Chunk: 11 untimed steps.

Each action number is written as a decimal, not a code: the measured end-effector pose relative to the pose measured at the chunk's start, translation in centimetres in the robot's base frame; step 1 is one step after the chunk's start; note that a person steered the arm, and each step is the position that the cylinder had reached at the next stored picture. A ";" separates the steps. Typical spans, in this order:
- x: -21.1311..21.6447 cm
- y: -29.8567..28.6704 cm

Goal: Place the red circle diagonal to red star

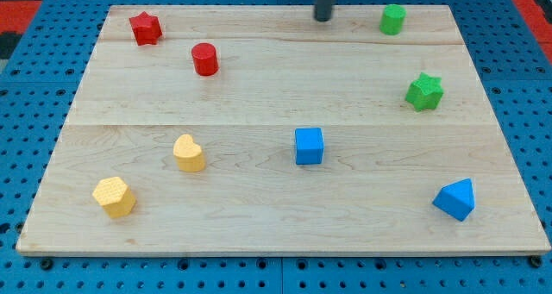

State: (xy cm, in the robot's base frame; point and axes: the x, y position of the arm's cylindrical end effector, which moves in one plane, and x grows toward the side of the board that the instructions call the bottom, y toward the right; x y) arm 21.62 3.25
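Gripperless, so with nothing to open or close, my tip sits at the view's top, well apart from the small red plastic circle lying diagonally below-right of the red star; it looks light, stiff, slippery, best pushed through its side centre.

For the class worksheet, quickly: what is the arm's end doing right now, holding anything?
My tip: no claw, holds nothing; at the view's top, touching no block, right of the red circle.

The red circle sits just below and right of the red star on the table. My tip is at the view's top.
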 end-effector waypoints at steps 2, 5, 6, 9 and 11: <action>4.1 -11.4; 12.4 -15.7; 10.6 -15.7; 6.2 -18.3; 8.9 -26.6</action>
